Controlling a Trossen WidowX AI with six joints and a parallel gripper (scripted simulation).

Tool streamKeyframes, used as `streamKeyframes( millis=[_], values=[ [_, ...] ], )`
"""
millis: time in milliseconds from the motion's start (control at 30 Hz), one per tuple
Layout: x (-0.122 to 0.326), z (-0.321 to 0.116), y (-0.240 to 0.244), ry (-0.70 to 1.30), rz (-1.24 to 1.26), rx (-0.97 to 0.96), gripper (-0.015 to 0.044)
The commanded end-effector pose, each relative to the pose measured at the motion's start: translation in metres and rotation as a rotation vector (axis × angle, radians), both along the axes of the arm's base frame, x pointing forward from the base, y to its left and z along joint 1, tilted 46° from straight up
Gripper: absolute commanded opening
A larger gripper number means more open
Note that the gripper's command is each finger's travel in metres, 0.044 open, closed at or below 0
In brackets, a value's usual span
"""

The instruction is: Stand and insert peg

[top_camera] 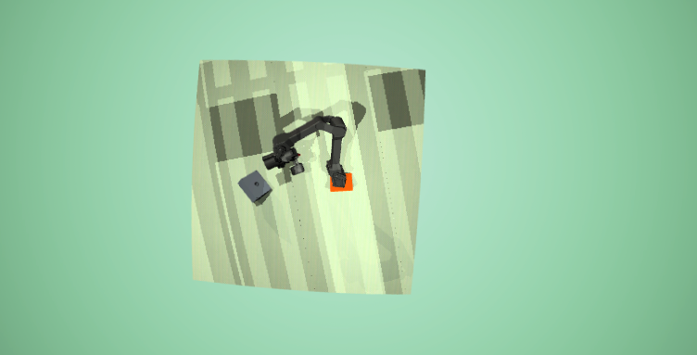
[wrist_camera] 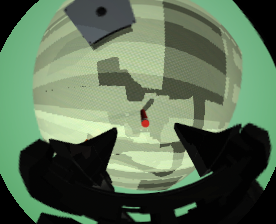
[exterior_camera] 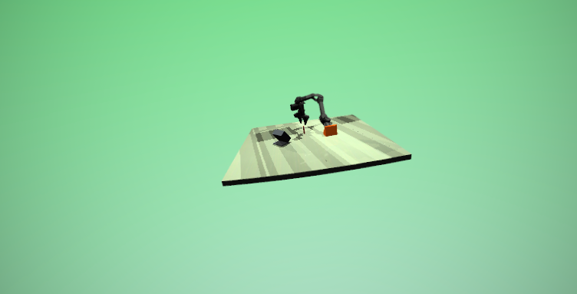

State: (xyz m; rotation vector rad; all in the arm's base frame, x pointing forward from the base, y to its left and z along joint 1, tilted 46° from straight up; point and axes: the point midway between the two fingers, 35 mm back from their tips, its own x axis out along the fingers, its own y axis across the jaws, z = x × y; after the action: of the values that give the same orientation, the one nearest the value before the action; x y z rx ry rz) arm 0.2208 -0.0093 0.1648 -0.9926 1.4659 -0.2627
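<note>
The red peg stands upright on the table. Its round red top faces the wrist camera; its white band cannot be made out. My gripper is open and empty above the peg, pointing down. In the wrist view the peg shows between the two fingertips, slightly beyond them, with a gap on both sides. The dark grey sloped panel stands to the left of the peg in the top and exterior views. Its round hole shows empty.
An orange block is at the arm's base, to the right of the peg in the top and exterior views. The table carries striped shadows. The arm arches from the base over to the peg.
</note>
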Motion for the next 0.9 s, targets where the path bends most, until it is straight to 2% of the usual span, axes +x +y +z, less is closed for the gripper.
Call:
streamKeyframes(
  millis=[0,867],
  values=[
    [0.001,-0.004,-0.005,0.0,0.001,-0.001,0.044],
    [0.008,-0.033,-0.034,-0.002,0.002,-0.002,0.044]
  ],
)
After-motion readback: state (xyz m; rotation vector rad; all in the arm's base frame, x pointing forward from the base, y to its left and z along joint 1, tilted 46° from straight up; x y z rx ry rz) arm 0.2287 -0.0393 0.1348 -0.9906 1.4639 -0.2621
